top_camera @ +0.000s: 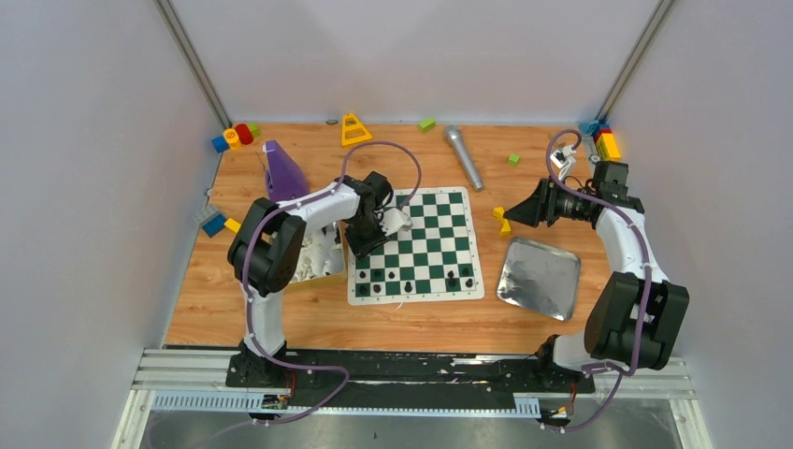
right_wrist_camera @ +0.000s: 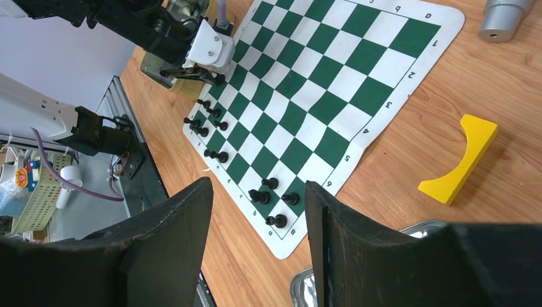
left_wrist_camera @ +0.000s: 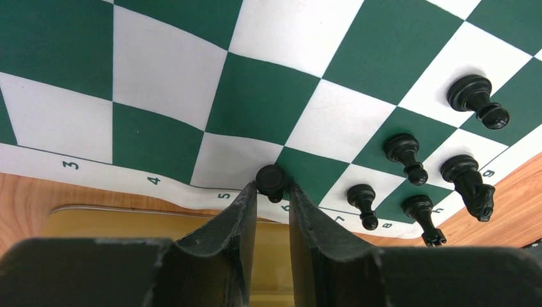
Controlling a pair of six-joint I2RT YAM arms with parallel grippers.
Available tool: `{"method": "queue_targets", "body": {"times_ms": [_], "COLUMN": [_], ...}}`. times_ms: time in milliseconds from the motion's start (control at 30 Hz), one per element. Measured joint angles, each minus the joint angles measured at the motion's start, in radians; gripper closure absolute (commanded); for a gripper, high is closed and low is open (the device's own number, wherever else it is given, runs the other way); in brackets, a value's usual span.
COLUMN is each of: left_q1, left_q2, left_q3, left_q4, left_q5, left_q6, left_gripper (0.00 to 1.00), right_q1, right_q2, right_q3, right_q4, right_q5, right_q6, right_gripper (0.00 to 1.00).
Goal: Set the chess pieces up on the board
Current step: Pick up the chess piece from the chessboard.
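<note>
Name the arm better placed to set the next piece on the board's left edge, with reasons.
Left. Its end effector sits at the board's left edge, closed around a black piece. The right end effector hangs open and empty beyond the board's right side.

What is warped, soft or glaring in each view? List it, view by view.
Left wrist view: the board has lines that bow as through a wide-angle lens, and the left fingers are dark and soft up close. Right wrist view: the right fingers loom dark, while the board is sharp. Top external view: even light, faint shadows, a bright sheen on the metal tray.
</note>
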Motion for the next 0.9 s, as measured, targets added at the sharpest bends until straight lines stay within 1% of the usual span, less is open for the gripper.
{"method": "queue_targets", "body": {"times_ms": [167, 300, 500, 633, 733, 900], "left_q1": [0.001, 0.002, 0.002, 0.002, 0.002, 0.002], "left_q2": [-0.010, -0.010, -0.016, -0.026, -0.040, -0.111], "left_q3": [-0.015, -0.016, -0.023, -0.030, -0.030, -0.011], "left_q4": [0.018, 0.023, 0.026, 0.034, 0.034, 0.026], "left_q5": [-0.002, -0.006, -0.005, -0.004, -0.004, 0.039], "left_q6": [0.000, 0.000, 0.001, 0.002, 0.005, 0.008], "left_gripper": [0.76, 0.86, 0.95, 0.98, 0.98, 0.98], "right_q1": [0.000, 0.000, 0.000, 0.004, 0.018, 0.069], "right_q2": [0.004, 0.004, 0.005, 0.013, 0.021, 0.056], "right_q3": [0.000, 0.000, 0.000, 0.001, 0.008, 0.027], "right_q4": [0.000, 0.000, 0.000, -0.001, 0.000, 0.031], "right_q5": [0.000, 0.000, 0.000, 0.000, 0.000, -0.019], "right_q6": [0.001, 0.003, 0.008, 0.011, 0.016, 0.053], "right_gripper": [0.44, 0.44, 0.45, 0.45, 0.45, 0.45]}}
